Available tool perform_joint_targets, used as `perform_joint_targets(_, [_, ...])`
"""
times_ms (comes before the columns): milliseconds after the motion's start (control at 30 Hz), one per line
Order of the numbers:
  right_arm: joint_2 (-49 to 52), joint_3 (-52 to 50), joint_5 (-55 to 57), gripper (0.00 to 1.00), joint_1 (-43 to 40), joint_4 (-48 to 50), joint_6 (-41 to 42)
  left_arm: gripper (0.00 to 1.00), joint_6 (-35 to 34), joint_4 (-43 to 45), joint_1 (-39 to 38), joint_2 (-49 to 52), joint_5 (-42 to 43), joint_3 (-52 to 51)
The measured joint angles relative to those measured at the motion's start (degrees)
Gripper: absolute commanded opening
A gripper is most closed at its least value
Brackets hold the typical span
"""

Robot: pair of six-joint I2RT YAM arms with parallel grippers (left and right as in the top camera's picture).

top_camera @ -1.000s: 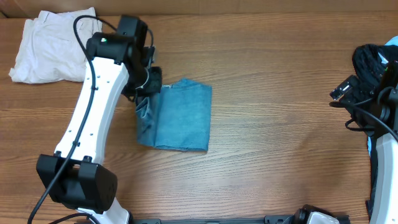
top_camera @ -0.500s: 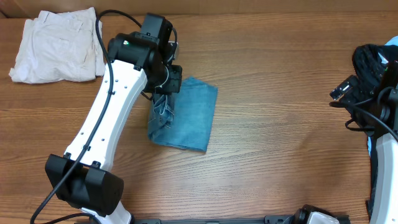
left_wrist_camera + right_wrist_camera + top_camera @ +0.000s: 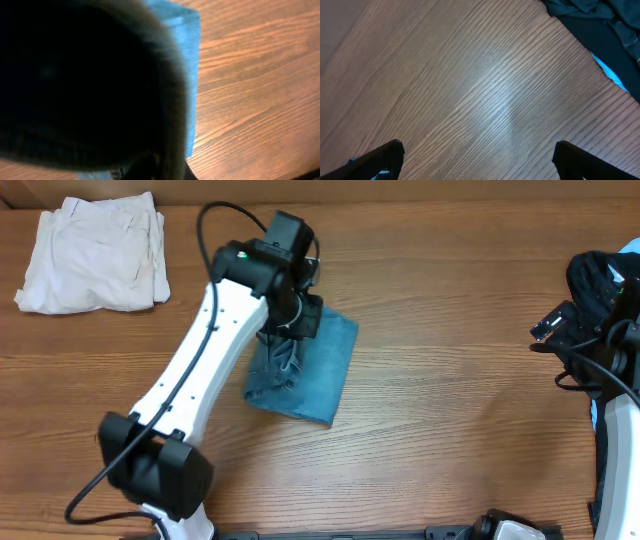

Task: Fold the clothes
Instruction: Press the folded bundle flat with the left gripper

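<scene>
Brown wooden desk (image 3: 450, 440) is carrying the folded jeans (image 3: 318, 375) near its middle, lying slightly askew. At their upper left edge the left hand (image 3: 296, 322) is holding bunched denim, pinching it. Far to the right, the right hand (image 3: 479, 162) is hovering with fingers spread wide, gripping nothing, beside a dark garment (image 3: 600, 275).

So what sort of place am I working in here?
Probably a robot test bench: a wooden table, the left arm and right arm at its near edge, and just garments on it: jeans, a cream-white garment, a black garment.
</scene>
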Motion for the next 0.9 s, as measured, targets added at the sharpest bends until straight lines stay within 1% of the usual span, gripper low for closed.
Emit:
perform_joint_targets(100, [0.0,0.0,0.0,1.0,0.02,0.02,0.0,0.08,0.0,0.07,-1.62,2.89,1.16,0.0])
perform_joint_targets(400, [0.0,0.0,0.0,1.0,0.02,0.02,0.0,0.09,0.04,0.04,-4.81,10.91,4.94,0.0])
perform_joint_targets(467, [0.0,0.0,0.0,1.0,0.0,0.04,0.02,0.15,0.04,0.0,-5.2,12.24,5.38,0.0])
perform_joint_targets(533, [0.0,0.0,0.0,1.0,0.0,0.02,0.0,0.4,0.04,-0.35,-5.7,13.38,5.79,0.0])
perform_joint_targets(567, [0.0,0.0,0.0,1.0,0.02,0.04,0.0,0.51,0.15,-0.76,-6.01,13.94,6.14,0.0])
perform_joint_targets(600, [0.0,0.0,0.0,1.0,0.02,0.02,0.0,0.55,0.24,-1.09,-6.29,14.19,6.4,0.0])
perform_joint_targets(667, [0.0,0.0,0.0,1.0,0.02,0.0,0.0,0.57,0.68,-1.22,-6.69,14.34,6.69,-0.04])
perform_joint_targets(900, [0.0,0.0,-0.02,1.0,0.02,0.02,0.02,0.57,0.94,-2.36,-6.51,14.34,7.32,0.33])
